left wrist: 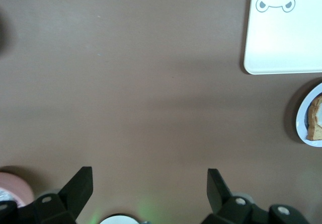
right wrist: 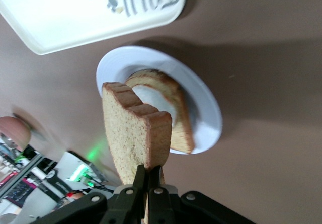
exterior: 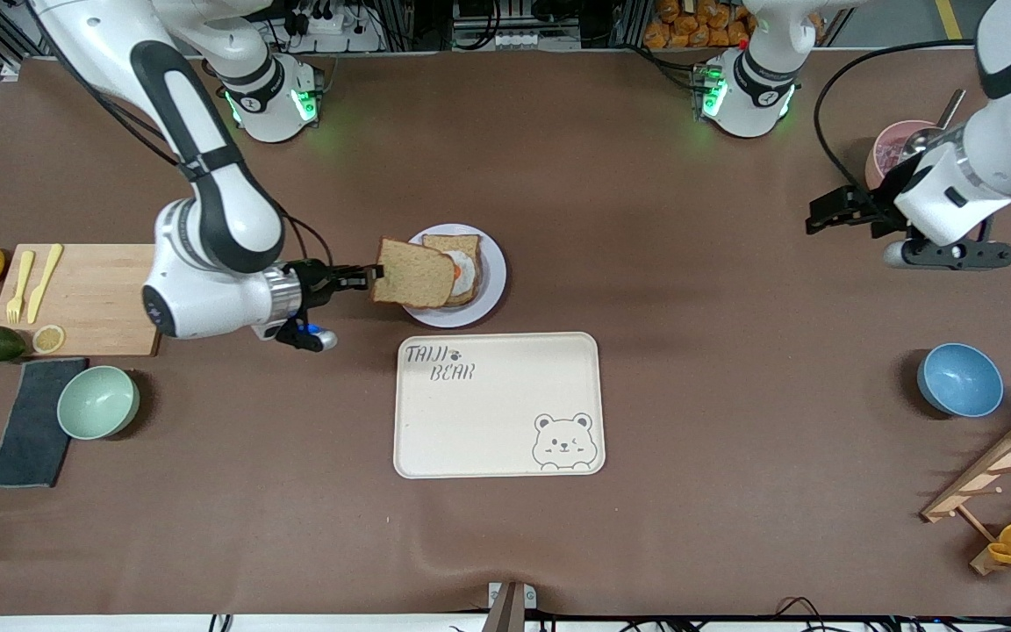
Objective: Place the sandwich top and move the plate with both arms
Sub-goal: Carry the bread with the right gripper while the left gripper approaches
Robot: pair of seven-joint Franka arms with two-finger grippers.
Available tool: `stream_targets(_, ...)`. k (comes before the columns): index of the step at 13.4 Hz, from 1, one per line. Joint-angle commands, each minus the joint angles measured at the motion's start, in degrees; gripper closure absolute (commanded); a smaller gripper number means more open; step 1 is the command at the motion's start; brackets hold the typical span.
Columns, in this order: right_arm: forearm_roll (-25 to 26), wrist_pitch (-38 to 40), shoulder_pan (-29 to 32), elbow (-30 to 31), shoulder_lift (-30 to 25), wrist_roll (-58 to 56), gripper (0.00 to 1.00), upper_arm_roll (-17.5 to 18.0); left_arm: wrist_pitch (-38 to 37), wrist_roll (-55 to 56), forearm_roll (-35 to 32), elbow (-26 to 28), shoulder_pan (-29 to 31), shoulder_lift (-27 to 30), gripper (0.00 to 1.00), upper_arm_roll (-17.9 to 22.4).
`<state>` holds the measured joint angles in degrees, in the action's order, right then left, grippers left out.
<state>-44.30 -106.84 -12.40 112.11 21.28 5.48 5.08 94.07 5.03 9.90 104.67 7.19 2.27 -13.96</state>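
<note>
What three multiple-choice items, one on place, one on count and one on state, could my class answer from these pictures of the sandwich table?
1. Where does the egg-topped bread slice lie?
A. on the plate
B. on the bear tray
C. on the cutting board

2. How many bowls stand on the table?
A. one
B. three
C. four

3. What is the right gripper doing?
A. waiting open
B. holding a fork
C. gripping the sandwich top

Key:
1 A: the slice sits inside the plate's rim.
2 B: a mint-green bowl, a blue bowl and a pink bowl.
3 C: its fingers pinch the slice's edge over the plate, while the left gripper waits open over bare table.
</note>
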Motion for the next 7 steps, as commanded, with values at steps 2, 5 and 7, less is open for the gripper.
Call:
stream_targets(2,-3.7,-5.7,-2.6,4.5,-1.3,0.9,1.0,-0.6,5.3,5.6,3.9,5.8,0.1,1.7,0.0,-3.4)
stream_targets(5,-6.1,-6.5,-2.7,6.9,-1.4,-0.6,1.0,-0.5,8.7,5.7,7.4,9.1,0.0,1.1,0.0,-5.1)
stream_targets(7,-6.8,-8.4,-2.7,8.9,-1.4,-3.5,1.0,-0.5,11.0,5.7,11.4,11.8,-0.1,0.5,0.0,-5.8)
